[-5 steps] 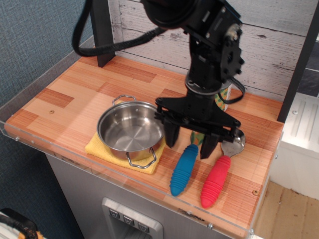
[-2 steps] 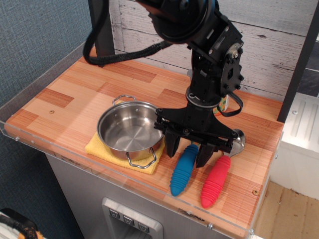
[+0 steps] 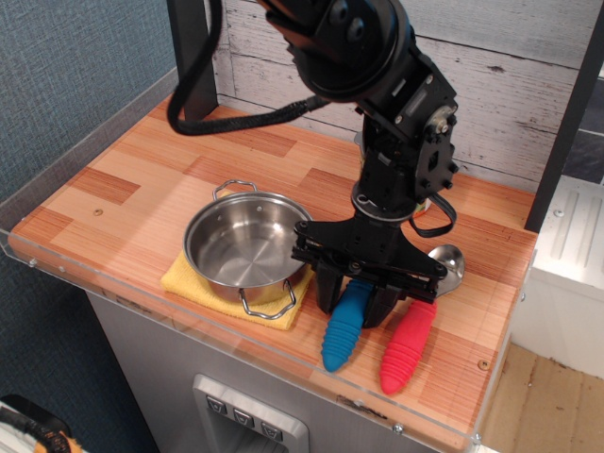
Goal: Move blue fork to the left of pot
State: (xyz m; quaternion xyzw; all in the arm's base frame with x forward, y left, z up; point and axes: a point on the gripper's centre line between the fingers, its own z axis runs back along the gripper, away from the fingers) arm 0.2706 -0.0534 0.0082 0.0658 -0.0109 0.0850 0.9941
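Note:
The blue fork (image 3: 339,337) lies on the wooden counter, right of the pot, its ribbed handle pointing at the front edge and its tines hidden under my gripper. The shiny steel pot (image 3: 247,247) sits on a yellow cloth (image 3: 187,280) at front centre. My gripper (image 3: 352,300) is down at counter level. Its two black fingers (image 3: 327,291) straddle the upper end of the fork's handle and press against it. The fork still rests on the counter.
A red-handled spoon (image 3: 406,343) lies right beside the fork, nearly touching the right finger. A clear plastic lip (image 3: 283,373) runs along the counter's front edge. The white plank wall (image 3: 510,94) stands behind the arm. Bare wood (image 3: 123,189) lies left of the pot.
My gripper has come down over the fork's handle and its fingers have narrowed from wide apart to pressing on the handle. The fork, spoon and pot have not moved.

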